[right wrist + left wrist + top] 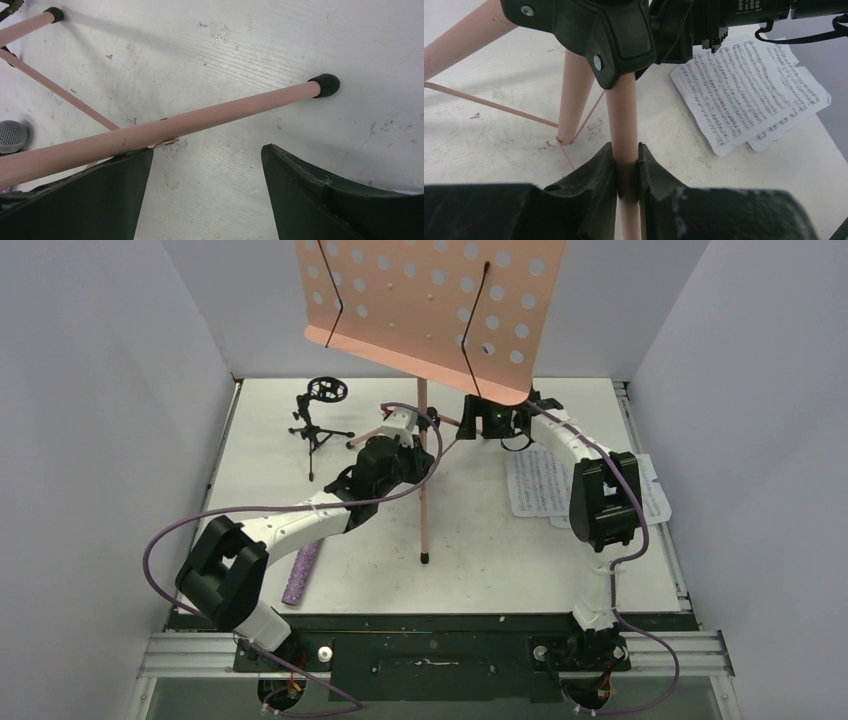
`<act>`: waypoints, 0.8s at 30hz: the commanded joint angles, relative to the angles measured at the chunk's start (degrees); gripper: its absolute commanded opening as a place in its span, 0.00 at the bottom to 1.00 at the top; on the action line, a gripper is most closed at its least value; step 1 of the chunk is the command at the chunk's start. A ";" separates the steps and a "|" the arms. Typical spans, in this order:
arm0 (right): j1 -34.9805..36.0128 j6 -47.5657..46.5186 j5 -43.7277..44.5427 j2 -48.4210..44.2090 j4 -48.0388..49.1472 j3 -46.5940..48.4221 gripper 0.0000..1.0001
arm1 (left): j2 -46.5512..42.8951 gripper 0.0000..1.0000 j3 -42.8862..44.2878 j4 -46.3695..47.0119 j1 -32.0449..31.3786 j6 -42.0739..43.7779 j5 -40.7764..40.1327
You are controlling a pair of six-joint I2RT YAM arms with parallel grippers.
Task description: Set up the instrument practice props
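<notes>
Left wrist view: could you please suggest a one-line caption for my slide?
Left gripper shut on a pink music stand leg, sheet music lying on the table beyond.

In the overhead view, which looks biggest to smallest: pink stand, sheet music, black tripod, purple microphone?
1. pink stand, its tray nearest the camera
2. sheet music
3. black tripod
4. purple microphone, partly under the left arm, so unsure
</notes>
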 commanded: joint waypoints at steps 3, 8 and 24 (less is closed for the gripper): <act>-2.94 3.71 2.72 2.40 8.78 6.15 0.82 | 2.69 0.00 6.81 7.08 -4.03 -4.07 8.24; -3.82 5.68 1.31 3.96 8.95 7.98 0.82 | 6.08 0.00 10.59 7.54 -5.23 -6.26 7.58; -5.51 9.54 -1.41 4.98 7.83 11.55 0.86 | 15.61 0.00 20.76 9.51 -8.52 -13.01 6.61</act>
